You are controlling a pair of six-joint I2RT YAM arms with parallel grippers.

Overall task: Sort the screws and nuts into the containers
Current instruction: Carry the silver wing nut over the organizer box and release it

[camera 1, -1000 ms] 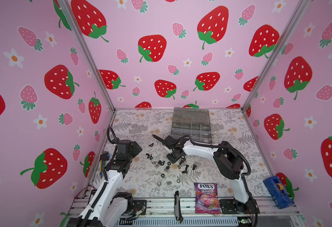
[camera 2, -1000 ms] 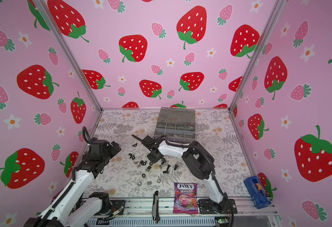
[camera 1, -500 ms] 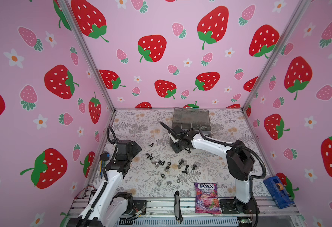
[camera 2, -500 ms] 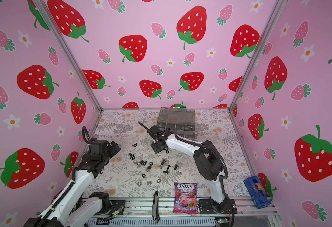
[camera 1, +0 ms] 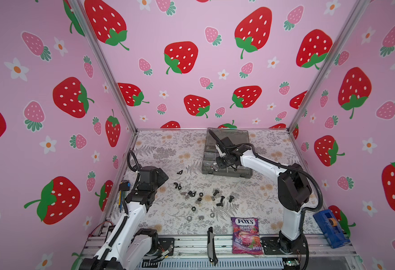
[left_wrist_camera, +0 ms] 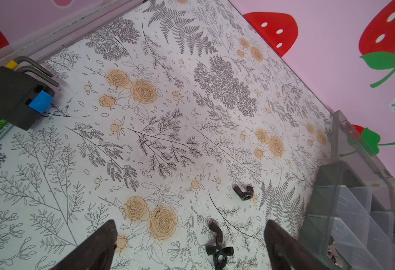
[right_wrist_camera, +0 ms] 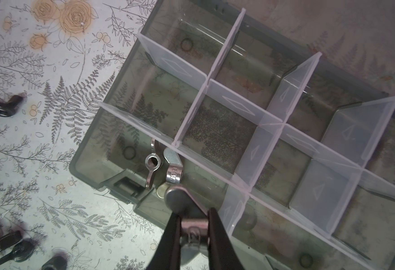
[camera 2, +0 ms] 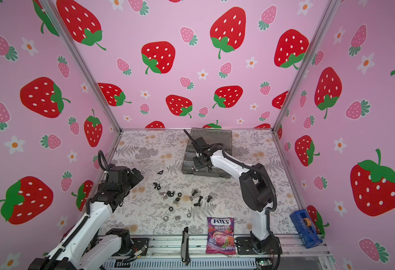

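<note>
Barely begun: two silver wing nuts (right_wrist_camera: 153,161) lie in a corner compartment of the organiser box (right_wrist_camera: 84,168). The screws (camera 1: 220,201) and most nuts (camera 1: 193,194) lie scattered mid-frame on the desk (camera 1: 168,149). The right gripper (right_wrist_camera: 193,224), nearly closed, pinches a third silver wing nut (right_wrist_camera: 176,196) above that compartment. The left gripper (left_wrist_camera: 190,225) gapes wide and empty over black wing nuts (left_wrist_camera: 218,252).

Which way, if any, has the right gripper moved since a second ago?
Yes: the right gripper went from above the loose nuts toward the back wall, now over the organiser box.

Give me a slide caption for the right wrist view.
Right gripper holds a silver wing nut above the organiser compartment with two others.
</note>
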